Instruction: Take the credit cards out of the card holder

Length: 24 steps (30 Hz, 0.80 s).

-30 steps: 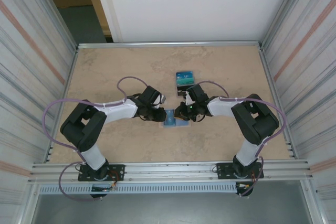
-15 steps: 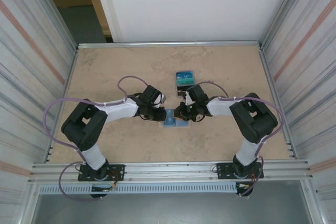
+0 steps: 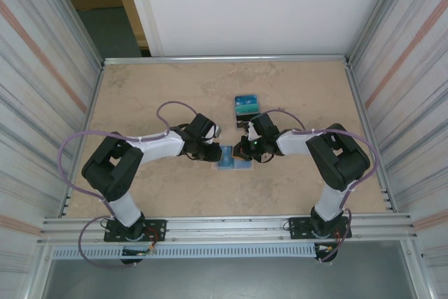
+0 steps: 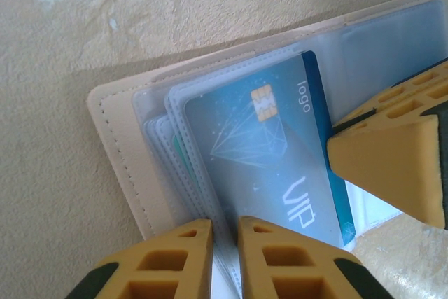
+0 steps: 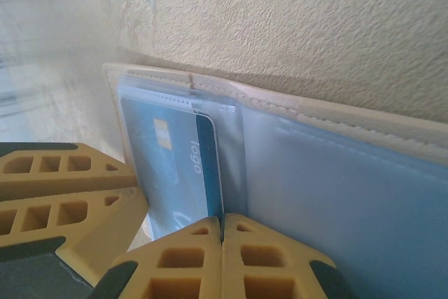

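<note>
As arms angle inward, left gripper (image 4: 224, 227) pinching card holder, right gripper (image 5: 222, 222) pinching credit card

Blue credit card (image 4: 266, 152) (marked VIP) sits sleeved in open card holder (image 4: 122, 152)

— Where does the top view sit?
— High above and behind the arm bases, looking down on the whole table (image 3: 140, 96) from far off. The card holder (image 3: 233, 160) looks small at mid-table.
— And the wrist cameras?
— Very close. One looks along the left gripper (image 4: 224, 257), the other along the right gripper (image 5: 222, 257), from opposite sides of the holder. Both show the same credit card (image 4: 266, 166), and each shows the other gripper's yellow finger.
</note>
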{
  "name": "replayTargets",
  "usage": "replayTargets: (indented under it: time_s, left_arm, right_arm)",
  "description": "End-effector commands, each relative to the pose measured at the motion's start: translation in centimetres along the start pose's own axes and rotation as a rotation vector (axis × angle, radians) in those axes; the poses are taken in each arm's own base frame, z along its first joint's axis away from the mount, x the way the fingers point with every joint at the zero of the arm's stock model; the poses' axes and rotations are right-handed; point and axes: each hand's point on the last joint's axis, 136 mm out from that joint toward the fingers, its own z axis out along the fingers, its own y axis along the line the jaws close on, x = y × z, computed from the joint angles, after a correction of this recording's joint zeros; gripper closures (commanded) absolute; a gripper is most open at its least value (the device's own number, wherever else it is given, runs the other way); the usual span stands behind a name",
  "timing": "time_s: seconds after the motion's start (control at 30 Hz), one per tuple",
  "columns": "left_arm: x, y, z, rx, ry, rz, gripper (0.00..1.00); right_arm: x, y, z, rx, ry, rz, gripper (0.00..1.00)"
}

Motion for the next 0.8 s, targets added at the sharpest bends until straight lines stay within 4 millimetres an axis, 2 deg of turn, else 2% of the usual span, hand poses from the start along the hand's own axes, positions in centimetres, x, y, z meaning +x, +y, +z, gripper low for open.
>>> replayTargets:
  time_s: [0.0,0.67,0.77]
  left_arm:
    - [0.5,0.4,0.4,-0.026,0.029,0.008,0.84]
    - [0.5,0.6,0.2,-0.038,0.025,0.012,0.85]
    - [0.3,0.5,-0.3,-0.042,0.008,0.012,0.81]
  right_arm:
    - [0.4,-1.7,-0.4,0.067,-0.004,0.027,1.0]
    - [-0.3,-2.7,-2.8,0.182,-0.035,-0.011,1.0]
    - [-0.4,-2.4,-3.1,0.181,-0.043,-0.019,1.0]
